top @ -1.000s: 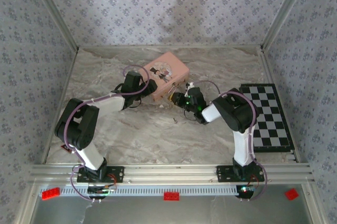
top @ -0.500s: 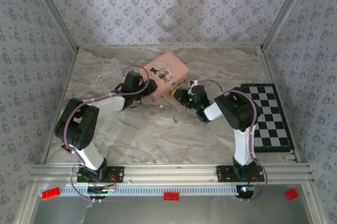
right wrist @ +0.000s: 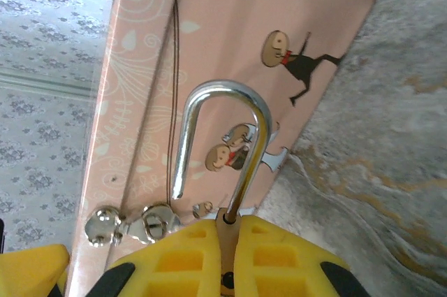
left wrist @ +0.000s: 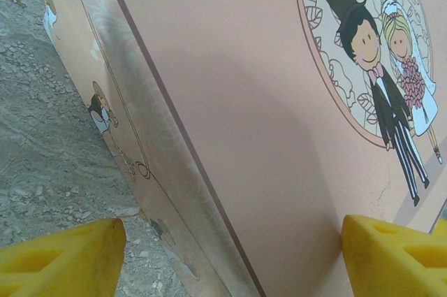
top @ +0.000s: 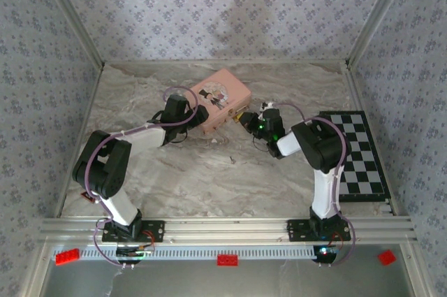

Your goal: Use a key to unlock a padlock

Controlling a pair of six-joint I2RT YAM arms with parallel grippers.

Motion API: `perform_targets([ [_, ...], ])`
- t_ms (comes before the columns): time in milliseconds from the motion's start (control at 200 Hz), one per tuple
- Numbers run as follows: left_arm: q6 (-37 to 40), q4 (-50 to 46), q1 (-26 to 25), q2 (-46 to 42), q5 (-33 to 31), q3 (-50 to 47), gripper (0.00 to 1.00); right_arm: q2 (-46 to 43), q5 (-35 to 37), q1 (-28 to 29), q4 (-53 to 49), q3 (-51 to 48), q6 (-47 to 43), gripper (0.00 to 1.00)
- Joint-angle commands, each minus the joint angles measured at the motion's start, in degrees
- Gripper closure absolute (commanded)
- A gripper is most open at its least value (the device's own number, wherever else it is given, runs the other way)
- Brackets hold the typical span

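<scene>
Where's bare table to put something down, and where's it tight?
Free: the wide near table, this side of the key; the strip between tin and back wall is tight. Crowded: around the tin, where the left gripper and the right gripper, clamping the padlock, meet. The checkerboard takes the right edge.

One pink tin (top: 221, 96), one padlock (right wrist: 227, 88), one key (top: 232, 160) (a mere sliver), one checkerboard (top: 356, 154), three red blocks (top: 67, 256).

walls (top: 223, 10): pale grey-blue floral paper on three sides | table (top: 209, 185): grey-beige marble pattern; checkerboard (top: 363, 157) flat at its right edge | front: aluminium rail (top: 223, 226) along near edge | light: even, soft
</scene>
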Motion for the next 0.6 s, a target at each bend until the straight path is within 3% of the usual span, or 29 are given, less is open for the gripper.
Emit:
perform_targets([
  [0, 1.36, -5.06, 0.22, -0.51, -0.81, -2.67, 0.20, -4.75, -1.25, -0.47, -5.77, -1.77, -4.83, 0.91],
  [360, 9.18, -1.61, 1.63, -12.58, 2.71, -9.03, 0.13, -17.07, -8.09, -0.11, -24.93, -8.81, -17.23, 0.91],
  [490, 9.68, 4.73, 2.09, -23.05, -1.34, -19.21, 0.09, -22.30, -8.73, 0.18, -36.17, -9.24, -22.81, 0.90],
  [595, 12.05, 3.62, 2.84, -31.66, -4.85, -24.94, 0.08, -23.79, -9.65, 0.05, -43.88, -8.17, -25.84, 0.90],
])
